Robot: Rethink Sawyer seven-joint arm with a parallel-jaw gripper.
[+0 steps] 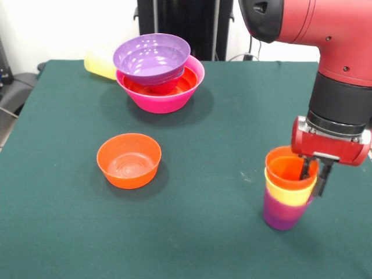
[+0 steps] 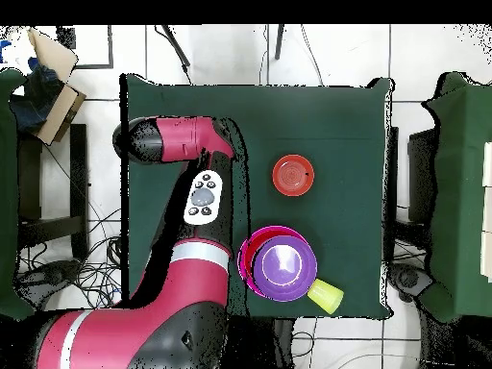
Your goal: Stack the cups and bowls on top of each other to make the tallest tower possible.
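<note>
At the right of the front view three cups stand nested on the table: the purple cup [image 1: 281,214] at the bottom, a yellow cup [image 1: 289,194] in it, and the orange cup [image 1: 287,168] on top. My gripper [image 1: 314,176] comes down over the orange cup's right rim, one finger inside and one outside, shut on its wall. At the far side the tower's big pink bowl [image 1: 168,100] [image 2: 248,258] holds a wide orange bowl [image 1: 180,85], with the purple bowl [image 1: 151,57] [image 2: 283,266] tilted on top. In the overhead view my arm hides the cups and the gripper.
A small orange bowl [image 1: 129,160] [image 2: 293,175] sits upright alone at mid-left of the green table [image 1: 221,133]. A second yellow cup [image 1: 100,63] [image 2: 327,295] lies on its side behind the pink bowl, close to the table's far edge.
</note>
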